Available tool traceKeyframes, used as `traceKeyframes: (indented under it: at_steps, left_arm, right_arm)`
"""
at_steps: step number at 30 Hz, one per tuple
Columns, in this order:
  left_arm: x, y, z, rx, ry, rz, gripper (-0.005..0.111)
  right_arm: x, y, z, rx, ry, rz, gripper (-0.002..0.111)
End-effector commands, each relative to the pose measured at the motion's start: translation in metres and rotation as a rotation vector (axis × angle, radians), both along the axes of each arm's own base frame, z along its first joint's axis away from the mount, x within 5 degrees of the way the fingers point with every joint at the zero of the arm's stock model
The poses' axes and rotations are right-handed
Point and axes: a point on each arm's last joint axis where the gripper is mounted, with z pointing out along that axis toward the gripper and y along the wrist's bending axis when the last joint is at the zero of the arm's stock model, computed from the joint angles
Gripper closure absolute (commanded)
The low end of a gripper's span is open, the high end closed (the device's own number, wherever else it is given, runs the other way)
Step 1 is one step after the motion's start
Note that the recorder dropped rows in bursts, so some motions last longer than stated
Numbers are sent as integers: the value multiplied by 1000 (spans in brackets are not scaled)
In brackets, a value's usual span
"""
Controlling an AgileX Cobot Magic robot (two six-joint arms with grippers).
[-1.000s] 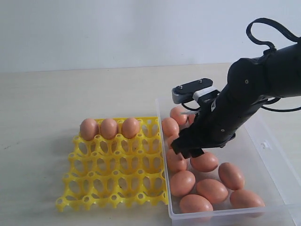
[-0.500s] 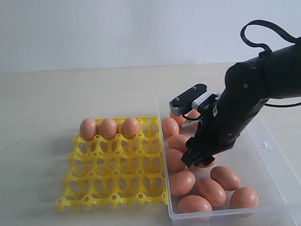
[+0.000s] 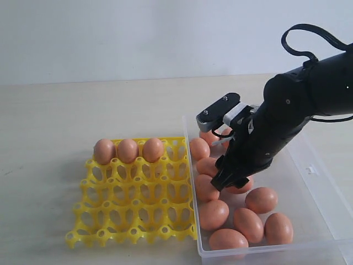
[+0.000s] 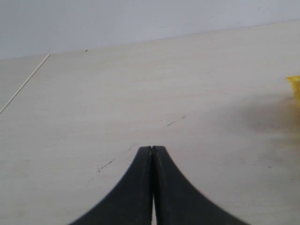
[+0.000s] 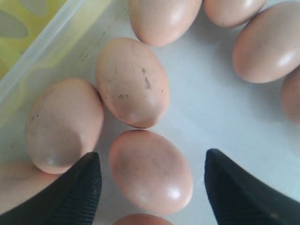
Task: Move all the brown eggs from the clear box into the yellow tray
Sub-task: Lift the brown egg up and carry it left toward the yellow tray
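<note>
3 brown eggs (image 3: 128,150) sit in the yellow tray (image 3: 132,218), back row; approx ten more wait in the clear box (image 3: 322,190). My right fingers (image 5: 234,192) are spread wide, straddling one egg (image 5: 150,171), no grip yet. Left fingers (image 4: 140,187) pressed together over the desk (image 4: 140,93).

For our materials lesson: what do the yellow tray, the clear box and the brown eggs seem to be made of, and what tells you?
The yellow tray: probably moulded plastic, slightly shiny; even bright colour, thin lattice.
The clear box: likely transparent plastic; eggs show through its wall.
The brown eggs: natural shell, matte, faintly speckled.
</note>
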Motion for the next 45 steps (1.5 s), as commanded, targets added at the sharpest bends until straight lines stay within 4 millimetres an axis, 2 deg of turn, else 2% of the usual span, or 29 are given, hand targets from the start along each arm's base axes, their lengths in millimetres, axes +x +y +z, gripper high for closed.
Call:
traceKeyframes:
  at_steps: [1,10,22,34,45]
  left_arm:
    - [0,0,2,-2,-13,-5,107]
    - [0,0,2,-2,-13,-5,107]
    - [0,0,2,-2,-13,-5,107]
    - [0,0,2,-2,-13,-5,107]
    - [0,0,2,-2,-13,-5,107]
  right_arm:
    - [3,2,0,5,-34,23,46]
    - [7,7,5,69,-64,-19,46]
    - [19,23,18,88,-143,57,46]
    - [25,31,-19,39,-73,82,46]
    - [29,33,-33,41,-76,81,46]
